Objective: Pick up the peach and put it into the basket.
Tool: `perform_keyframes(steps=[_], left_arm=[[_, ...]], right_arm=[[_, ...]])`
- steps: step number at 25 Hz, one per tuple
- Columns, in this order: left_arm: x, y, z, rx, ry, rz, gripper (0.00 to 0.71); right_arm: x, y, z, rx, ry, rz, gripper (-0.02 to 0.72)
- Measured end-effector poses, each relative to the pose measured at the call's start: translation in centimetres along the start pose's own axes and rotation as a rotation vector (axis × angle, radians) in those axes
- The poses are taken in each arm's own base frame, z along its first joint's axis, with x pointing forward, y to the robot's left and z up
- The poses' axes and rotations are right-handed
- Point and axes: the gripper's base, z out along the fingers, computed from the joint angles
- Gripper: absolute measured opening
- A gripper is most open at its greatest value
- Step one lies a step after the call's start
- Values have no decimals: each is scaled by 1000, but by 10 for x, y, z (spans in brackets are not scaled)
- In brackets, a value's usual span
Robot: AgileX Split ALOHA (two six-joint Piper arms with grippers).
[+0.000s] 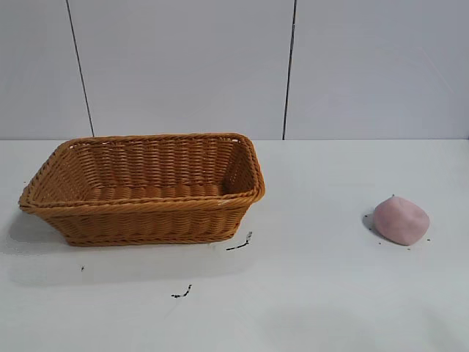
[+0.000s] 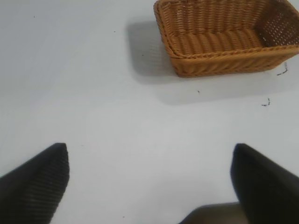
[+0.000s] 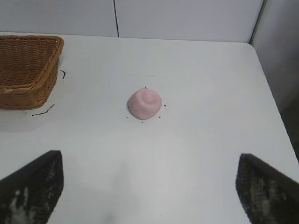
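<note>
Orange-brown wicker marks the basket (image 1: 146,187) at nine o'clock on the white table (image 1: 308,293), with small black marks (image 1: 240,243) on the surface just off its near right corner. The pale pink peach (image 1: 400,220) lies at three o'clock, well apart from the basket, untouched. Neither arm appears in the exterior view. The left gripper (image 2: 149,179) hangs over bare table with fingers spread wide; the right gripper (image 3: 149,184), fingers likewise spread, faces the peach from a distance.

Your left gripper (image 2: 149,182): black wedge-shaped fingers (image 2: 35,184), finely ribbed, matte. Your right gripper (image 3: 149,186): same black textured fingers (image 3: 32,189), pale scuffs and speckles on the pads.
</note>
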Motion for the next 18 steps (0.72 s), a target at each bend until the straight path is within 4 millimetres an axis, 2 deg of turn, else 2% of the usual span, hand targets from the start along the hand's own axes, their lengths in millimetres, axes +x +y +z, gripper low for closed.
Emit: perform_keyframes(steps=[9,11,14,18], left_arm=[[0,0,0,0,0,0,692],[0,0,0,0,0,0,692],[0,0,0,0,0,0,692],[0,0,0,0,0,0,692]], right_arm=[[0,0,0,0,2,0,689],[-3,0,3,-4,49,2,689],[-21,-1,15,-9,153,5,689],[-55,-3,48,-17,331,12,689]])
